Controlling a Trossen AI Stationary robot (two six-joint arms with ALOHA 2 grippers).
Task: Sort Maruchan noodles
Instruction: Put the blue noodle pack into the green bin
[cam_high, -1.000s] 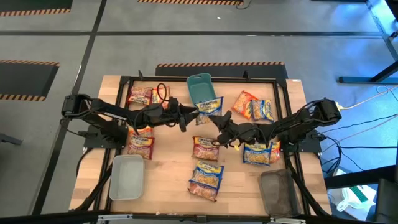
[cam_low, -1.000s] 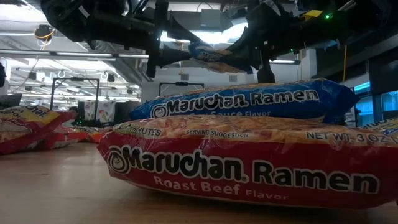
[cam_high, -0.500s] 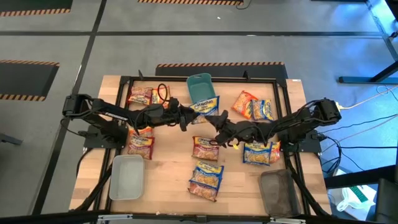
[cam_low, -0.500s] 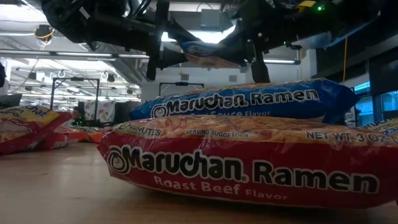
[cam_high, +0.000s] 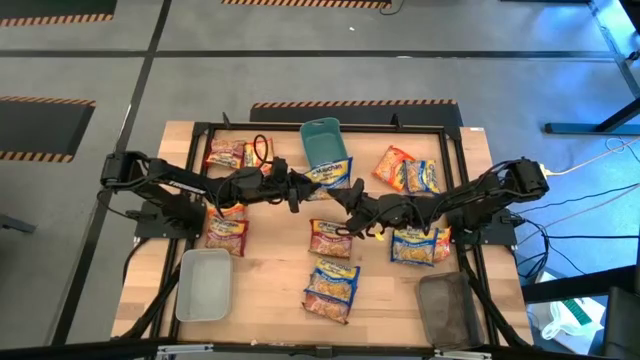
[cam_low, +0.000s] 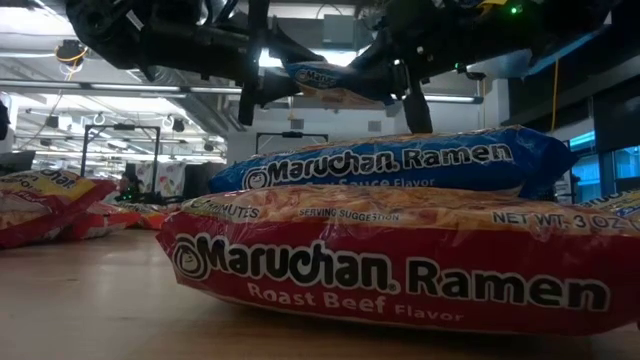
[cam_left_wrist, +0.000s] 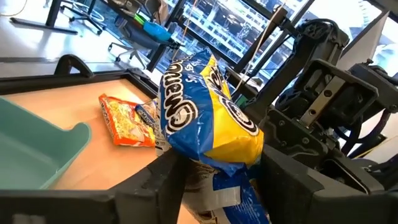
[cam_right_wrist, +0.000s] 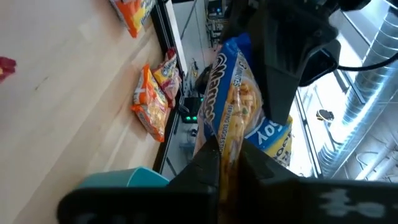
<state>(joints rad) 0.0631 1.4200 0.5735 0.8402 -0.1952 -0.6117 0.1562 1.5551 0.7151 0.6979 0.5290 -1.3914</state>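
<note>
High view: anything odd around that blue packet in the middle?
Yes. The blue-and-yellow packet hangs in the air beside the teal tray with the right hand gripping it and the left hand's fingers still open around it. The left wrist view shows it crumpled between them.

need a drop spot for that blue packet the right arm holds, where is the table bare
Bare wood lies between the grey tray and the stacked packets, and to the right of the stacked packets. The centre is crowded: the right gripper holds the blue packet and the left gripper is still open around it.
</note>
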